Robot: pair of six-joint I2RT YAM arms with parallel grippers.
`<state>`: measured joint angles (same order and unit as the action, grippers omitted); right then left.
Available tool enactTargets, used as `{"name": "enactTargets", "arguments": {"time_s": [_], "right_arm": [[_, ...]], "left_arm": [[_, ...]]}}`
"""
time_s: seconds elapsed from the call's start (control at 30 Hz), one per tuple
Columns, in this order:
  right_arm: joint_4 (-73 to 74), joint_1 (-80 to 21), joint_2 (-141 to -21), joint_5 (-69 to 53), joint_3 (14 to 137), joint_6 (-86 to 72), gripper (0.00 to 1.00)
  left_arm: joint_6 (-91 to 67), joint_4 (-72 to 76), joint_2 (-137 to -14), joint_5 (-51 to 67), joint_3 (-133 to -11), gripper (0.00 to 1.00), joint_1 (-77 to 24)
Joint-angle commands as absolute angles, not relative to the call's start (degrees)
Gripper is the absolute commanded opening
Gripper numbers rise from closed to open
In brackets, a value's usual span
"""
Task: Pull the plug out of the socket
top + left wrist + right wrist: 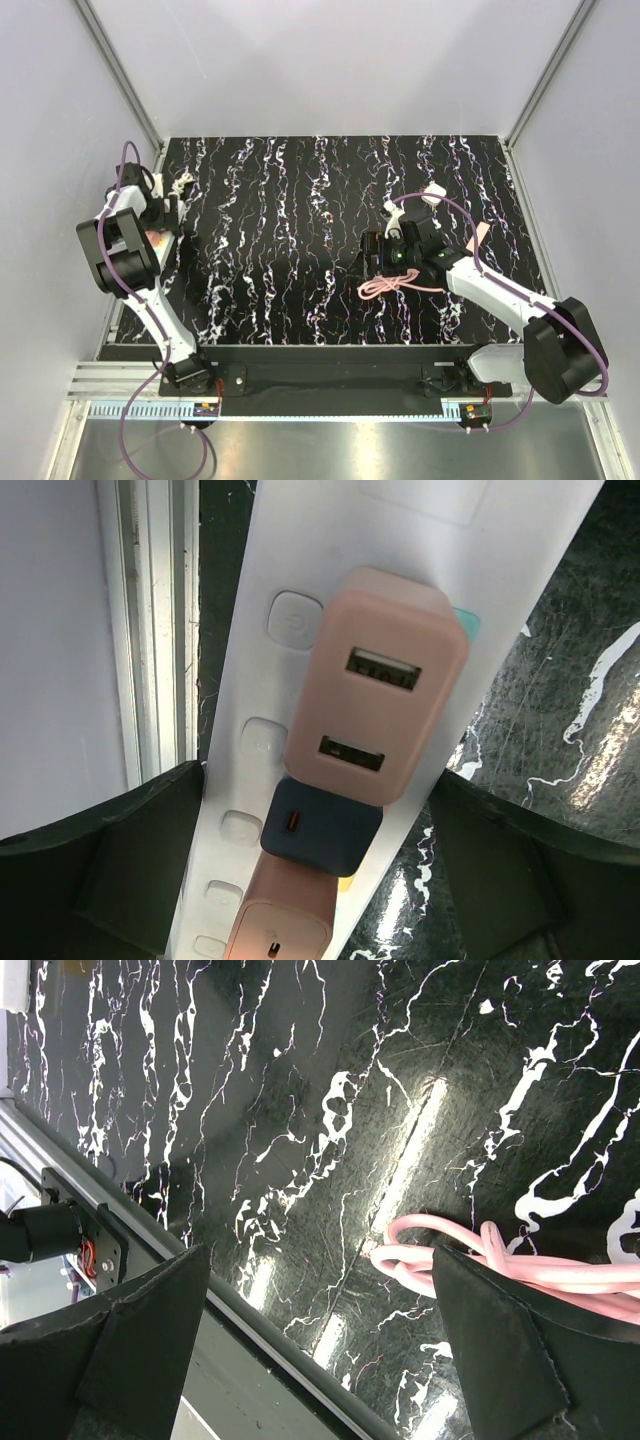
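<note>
Left wrist | pink plug (375, 690) in socket (262, 550) lies between left gripper (315, 770) fingers | gripper wide, apparently not touching it

Left arm folded up at the left edge, left gripper (168, 208) aimed down, jaws spread wide; right arm stretches inward, right gripper (386, 252) low, jaws gaping too

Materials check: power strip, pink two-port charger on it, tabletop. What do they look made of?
Power strip: white moulded plastic, smooth satin, soft even sheen. Pink two-port charger: matte plastic, likely; rounded moulded edges, no glare. Tabletop: glossy black with white veins, marble-look; lamp reflections show, but whether it is stone or printed laminate is unclear.
</note>
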<state>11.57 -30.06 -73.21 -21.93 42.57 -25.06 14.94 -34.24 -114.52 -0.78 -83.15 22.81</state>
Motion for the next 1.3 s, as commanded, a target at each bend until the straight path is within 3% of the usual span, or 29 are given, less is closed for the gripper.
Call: {"name": "enactTargets", "arguments": {"time_s": [0.0,0.5,0.8,1.07,1.27], "right_arm": [[9.40,-30.50,-72.86,-20.66,43.50,-24.00,1.00],[9.67,-30.50,-73.56,-18.02,44.38,-23.91,1.00],[13.62,-30.41,-75.06,-14.42,45.88,-22.85,1.00],[19.50,-30.32,-76.55,-7.75,50.44,-25.75,1.00],[24.60,-30.32,-74.89,-9.85,54.49,-27.16,1.00]], "left_arm": [[13.89,-33.58,-114.79,0.00,-83.15,0.88,22.76],[7.13,-33.57,-113.47,0.44,-79.54,0.42,14.07],[-2.35,-32.79,-108.38,1.76,-73.13,0.42,5.99],[-10.80,-31.64,-102.57,-1.32,-68.30,0.46,-12.64],[-17.75,-24.79,-101.16,3.51,-64.25,0.49,-22.75]]}}
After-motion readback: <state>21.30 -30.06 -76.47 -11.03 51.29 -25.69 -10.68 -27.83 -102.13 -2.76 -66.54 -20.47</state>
